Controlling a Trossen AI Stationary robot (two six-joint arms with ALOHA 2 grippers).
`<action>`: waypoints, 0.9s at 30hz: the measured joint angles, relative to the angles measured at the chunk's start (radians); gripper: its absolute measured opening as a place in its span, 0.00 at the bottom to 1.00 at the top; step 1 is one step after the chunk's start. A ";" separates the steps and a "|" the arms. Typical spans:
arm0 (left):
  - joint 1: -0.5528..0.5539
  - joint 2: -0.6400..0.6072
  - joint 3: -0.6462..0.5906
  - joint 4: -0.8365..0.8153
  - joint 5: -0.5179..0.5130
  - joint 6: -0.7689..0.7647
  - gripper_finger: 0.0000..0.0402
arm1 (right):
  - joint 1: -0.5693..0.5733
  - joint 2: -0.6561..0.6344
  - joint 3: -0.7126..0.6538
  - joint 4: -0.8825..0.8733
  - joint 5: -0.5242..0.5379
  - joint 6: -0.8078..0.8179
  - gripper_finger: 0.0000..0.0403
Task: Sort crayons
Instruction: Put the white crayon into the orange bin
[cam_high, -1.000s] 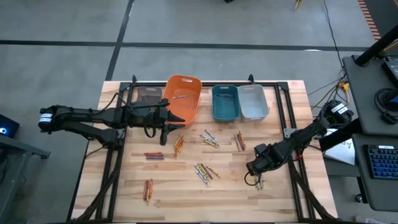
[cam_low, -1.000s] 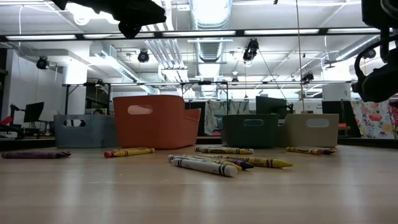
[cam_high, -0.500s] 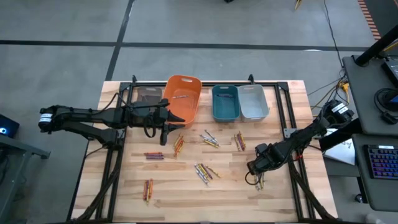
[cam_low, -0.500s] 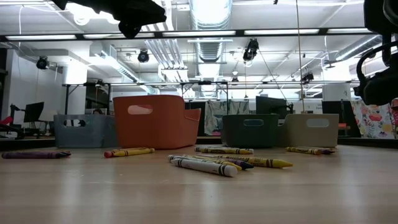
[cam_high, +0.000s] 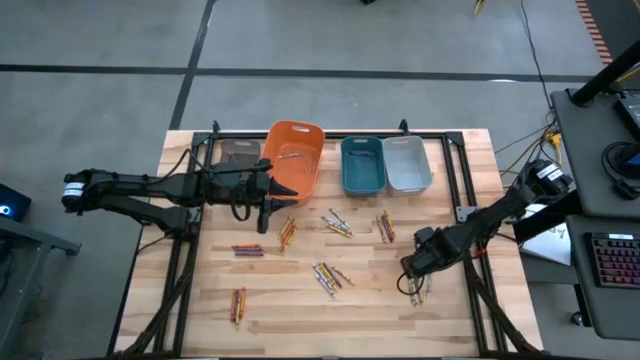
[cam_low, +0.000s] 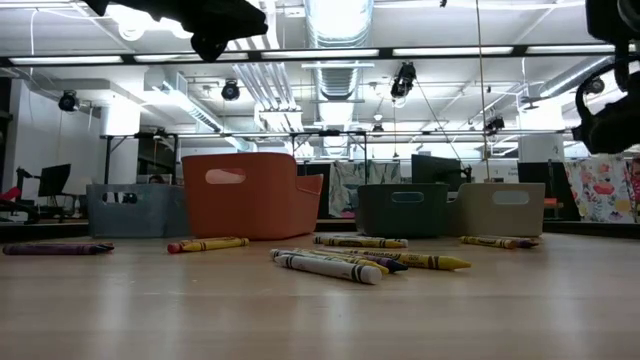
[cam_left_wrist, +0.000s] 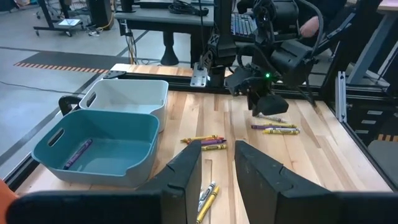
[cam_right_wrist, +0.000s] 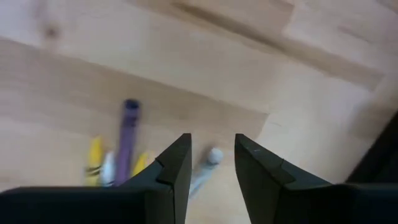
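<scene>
Crayons lie in loose groups on the wooden table: orange ones (cam_high: 287, 233), purple ones (cam_high: 247, 250), a mixed bunch (cam_high: 327, 275) and a few (cam_high: 418, 291) by the right edge. My right gripper (cam_high: 414, 276) hovers over that last group, open. Its wrist view shows a grey crayon (cam_right_wrist: 209, 163) on the wood below the gap in the right gripper (cam_right_wrist: 211, 163), with a purple crayon (cam_right_wrist: 127, 140) and yellow ones beside it. My left gripper (cam_high: 265, 212) hangs open and empty beside the orange bin (cam_high: 296, 156); the left gripper (cam_left_wrist: 217, 167) faces the teal bin (cam_left_wrist: 99, 146).
Four bins stand in a row at the back: brown (cam_high: 238, 152), orange, teal (cam_high: 362, 165) and grey (cam_high: 406, 163). A purple crayon (cam_left_wrist: 77, 153) lies in the teal bin. Black frame rails (cam_high: 457, 190) run along the table's sides. More crayons (cam_high: 238, 303) lie near the front left.
My right gripper has risen a little and drifted slightly to the right above the crayons. The left arm has not moved.
</scene>
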 joint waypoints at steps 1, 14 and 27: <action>0.000 0.000 0.000 0.000 0.000 0.000 0.20 | 0.001 -0.005 0.004 0.004 -0.001 0.009 0.27; 0.000 0.000 0.000 -0.001 0.000 -0.008 0.20 | 0.175 -0.009 0.013 0.037 -0.096 0.280 0.32; 0.000 0.000 0.000 0.002 0.000 0.000 0.20 | 0.219 -0.007 -0.036 0.060 0.008 0.383 0.32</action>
